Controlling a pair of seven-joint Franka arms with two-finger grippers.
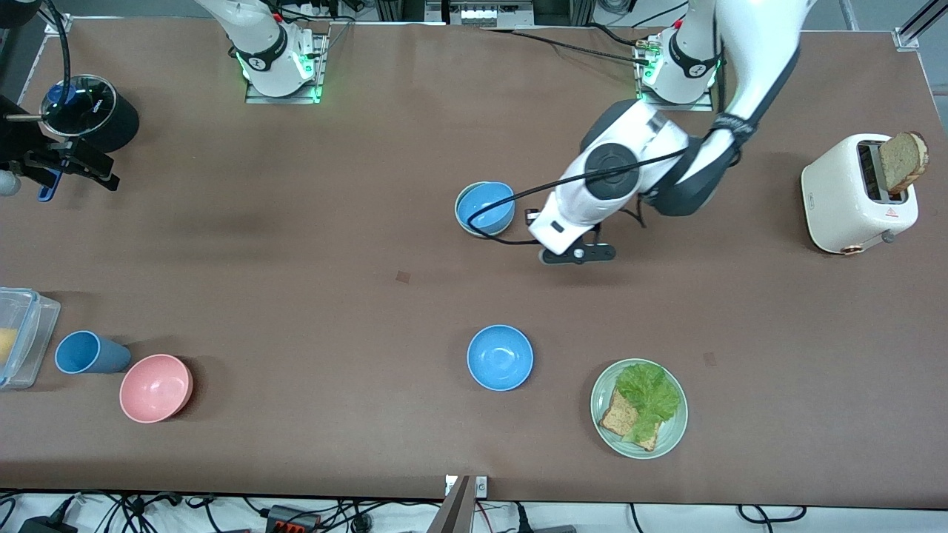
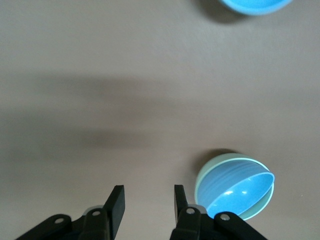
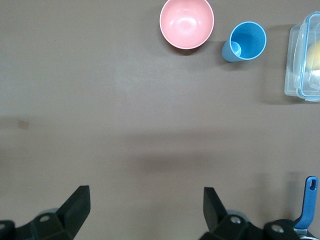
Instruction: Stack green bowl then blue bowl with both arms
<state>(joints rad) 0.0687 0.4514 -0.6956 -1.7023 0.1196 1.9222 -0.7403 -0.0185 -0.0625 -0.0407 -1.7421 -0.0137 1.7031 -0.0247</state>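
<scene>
The blue bowl (image 1: 486, 208) already sits nested inside the green bowl (image 1: 460, 209), whose pale rim shows around it; the stack rests mid-table, toward the robots' bases, well apart from a 2nd blue bowl (image 1: 500, 357) that lies nearer the front camera beside the plate (image 1: 672, 437) of toast and lettuce. The left gripper (image 2: 146, 200) hangs over bare table just beside the stack, its jaws partly apart with nothing between them. The right gripper (image 3: 145, 202) waits over the right arm's end of the table, jaws spread wide and empty; a pink bowl (image 3: 186, 23) and blue cup (image 3: 245, 41) show in its view. Both bowls look like light, stiff matte plastic, not fragile but likely to slide on the smooth table if nudged. If the stack had to be lifted, a pinch across the rim wall, 1 finger inside and 1 outside, seems the surest hold.
</scene>
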